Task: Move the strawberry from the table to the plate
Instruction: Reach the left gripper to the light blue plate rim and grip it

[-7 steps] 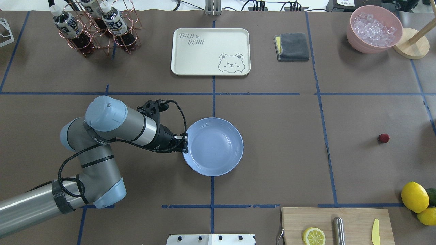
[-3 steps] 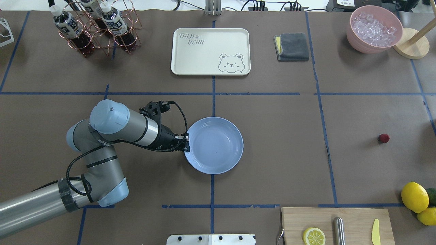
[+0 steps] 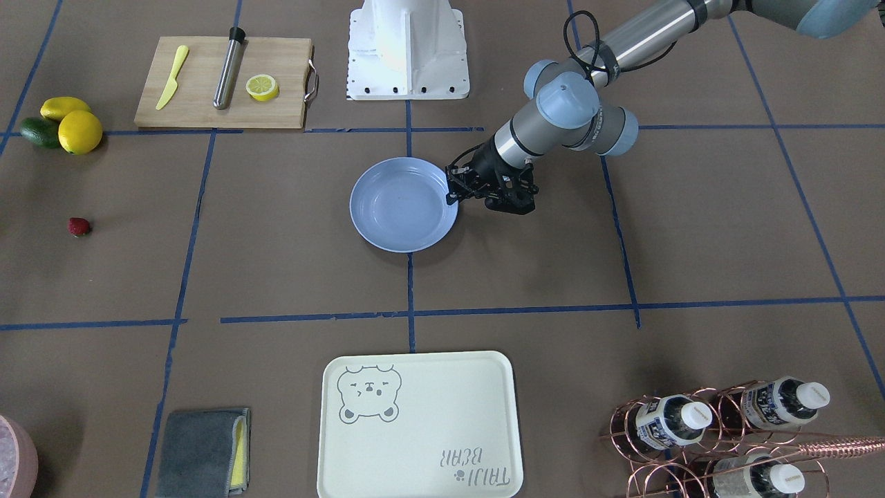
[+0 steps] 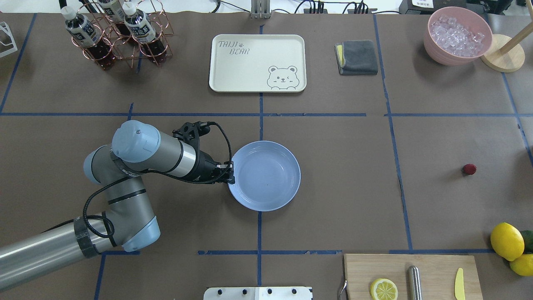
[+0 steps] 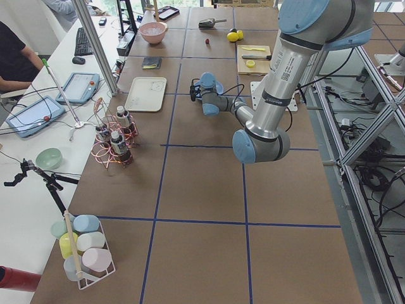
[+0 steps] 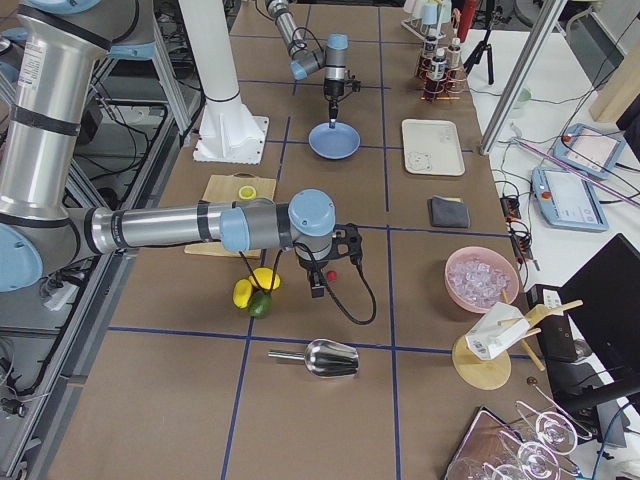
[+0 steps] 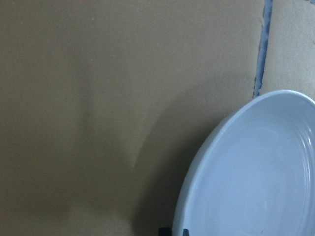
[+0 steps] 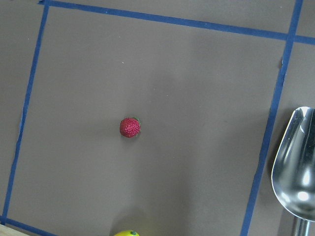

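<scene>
Change: plate (image 4: 287, 166) and left gripper (image 4: 230, 173) have shifted slightly toward the robot's right.
Table (image 4: 333, 187): brown, blue-taped.
Plate: mid-table, pinched at one rim by the left gripper; likely to tip or slip free.
Right gripper (image 6: 318, 285): above the berry; fingers wide open.
Strawberry (image 4: 469, 168): on the table, well apart from the plate; tiny, may roll from an off-centre pinch.

The round light-blue plate (image 4: 266, 177) looks like smooth, glossy plastic, with soft sheen along its wall. Under it the brown table (image 4: 333, 187) is matt paper, faintly grained. Well to the plate's right, the small dark-red strawberry (image 8: 130, 127) has rough, pebbled skin. Farther from the plate lies a mirror-polished metal scoop (image 8: 298, 167). At the plate's rim, my left gripper (image 4: 230, 175) looks matt black.
</scene>
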